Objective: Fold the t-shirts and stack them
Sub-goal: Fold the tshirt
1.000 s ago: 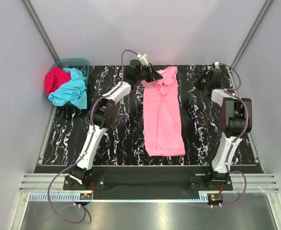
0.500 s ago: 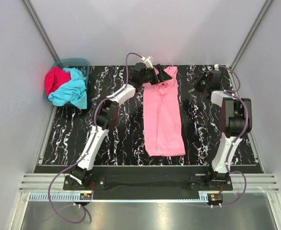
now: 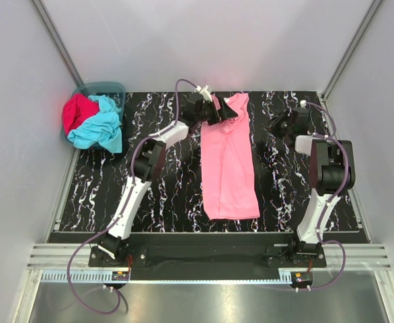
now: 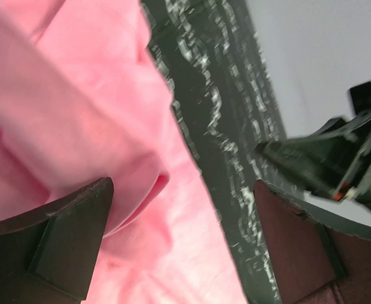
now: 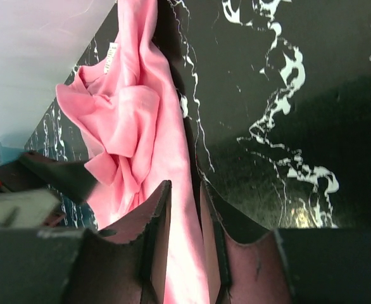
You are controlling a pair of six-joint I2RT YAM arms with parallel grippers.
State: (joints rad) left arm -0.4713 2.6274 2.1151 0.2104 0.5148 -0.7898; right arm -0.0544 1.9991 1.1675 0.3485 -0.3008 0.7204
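A light pink t-shirt [image 3: 228, 161] lies folded into a long strip down the middle of the table, its far end bunched [image 4: 78, 107] and its white neck label [image 5: 111, 59] showing. My left gripper [image 3: 218, 110] hovers over that bunched end, jaws wide open with only cloth beneath them [image 4: 184, 244]. My right gripper [image 3: 282, 122] hangs to the right of the shirt, apart from it. Its jaws [image 5: 184, 185] stand a narrow gap apart with nothing between them. A crimson t-shirt [image 3: 77, 112] and a turquoise t-shirt [image 3: 101, 128] are heaped at the far left.
A teal plastic basket [image 3: 101, 87] holds the two heaped shirts in the far left corner. The black marbled table [image 3: 163, 188] is walled by pale panels on three sides. Both arm bases are bolted at the near edge.
My left gripper has gone from shut to wide open, letting go of the pink shirt's far end, and has shifted right over it. The right gripper drifted slightly nearer.
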